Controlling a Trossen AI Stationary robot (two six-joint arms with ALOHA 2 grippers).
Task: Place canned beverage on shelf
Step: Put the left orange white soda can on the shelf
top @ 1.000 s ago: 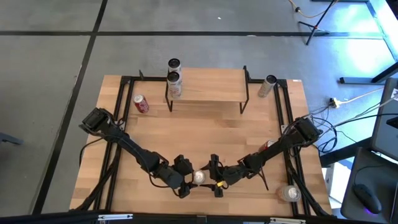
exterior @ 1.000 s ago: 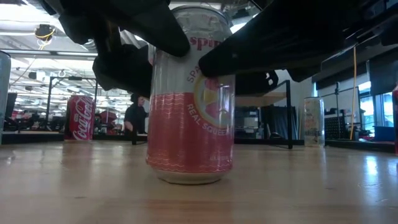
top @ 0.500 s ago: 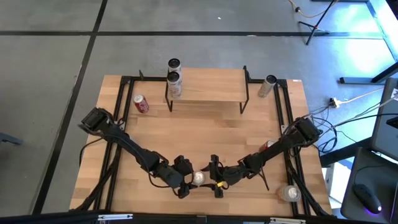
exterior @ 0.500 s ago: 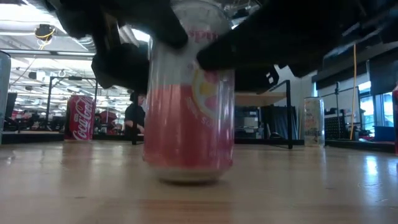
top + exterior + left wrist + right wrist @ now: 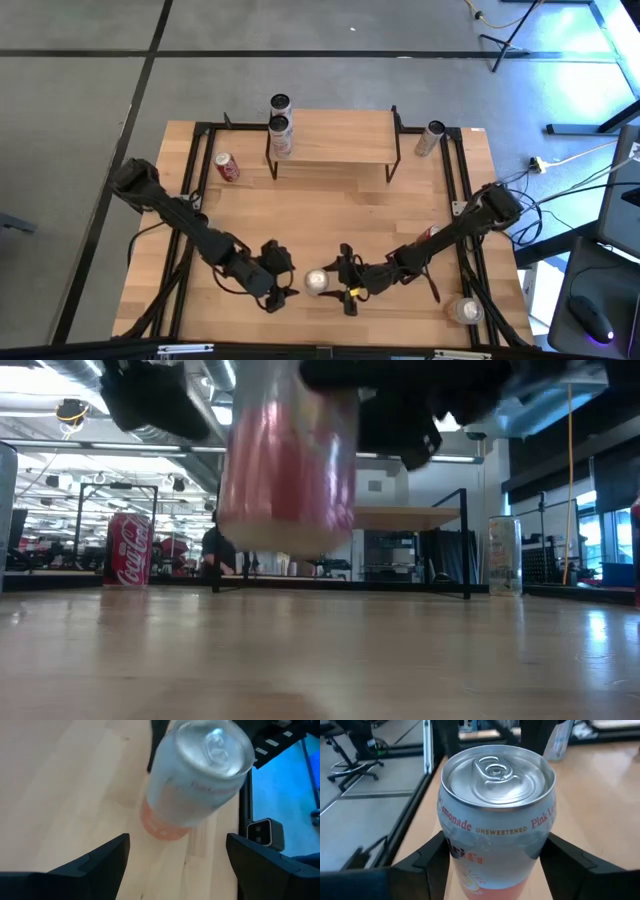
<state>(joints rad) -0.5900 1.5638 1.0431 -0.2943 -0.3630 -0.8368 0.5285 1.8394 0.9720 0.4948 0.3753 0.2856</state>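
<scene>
Pink can lifted, shelf run ahead.
From above, we see the right hand (image 5: 336, 283) clamped on the pink can (image 5: 317, 282) near the table's (image 5: 330, 205) front edge, left hand (image 5: 283, 278) apart beside it. Low down, the can hangs clear of the wood. Next, we judge, it carries to the shelf (image 5: 335, 137), avoiding the cans on the shelf (image 5: 280, 133).

Two dark jointed arms, right tool (image 5: 345, 287) bearing yellow markings.
</scene>
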